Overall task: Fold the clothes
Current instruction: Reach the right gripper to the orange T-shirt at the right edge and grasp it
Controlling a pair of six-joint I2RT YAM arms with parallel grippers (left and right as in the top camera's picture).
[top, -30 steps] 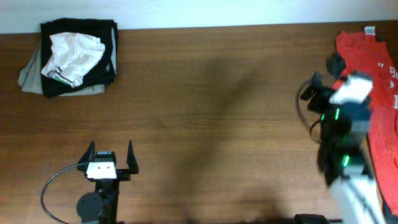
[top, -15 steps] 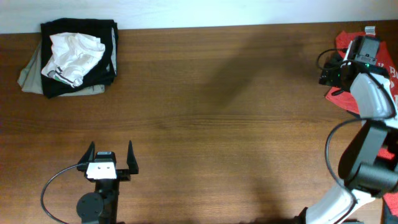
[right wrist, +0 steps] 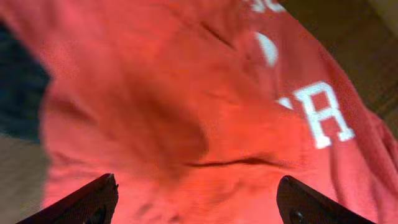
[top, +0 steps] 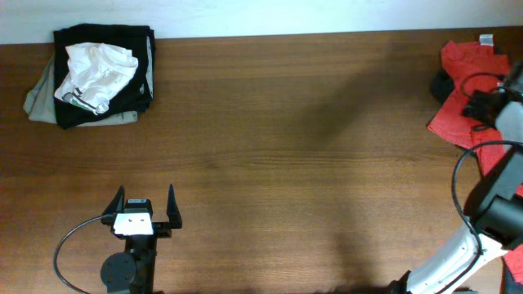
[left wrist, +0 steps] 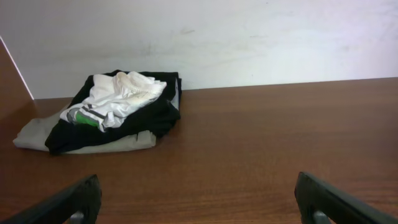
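Note:
The clothes, a red-orange T-shirt [top: 460,69] with white lettering, lie at the table's far right edge, partly cut off by the frame. A small white neck label [top: 486,38] shows at its top. In the right wrist view the shirt [right wrist: 186,106] fills the frame, with white letters at the upper right. My right gripper [right wrist: 199,202] is open just above the fabric, holding nothing. In the overhead view the right arm [top: 498,106] sits over the shirt and its fingers are hidden. My left gripper [top: 145,204] is open and empty near the front left edge.
A pile of folded clothes, black and grey with a crumpled white garment on top [top: 94,73], sits at the back left corner; it also shows in the left wrist view [left wrist: 112,109]. A white wall [left wrist: 249,37] rises behind the table.
My right arm has moved further right and lowered, over the red-orange shirt. The shirt's edge has not shifted. The left arm has not moved.

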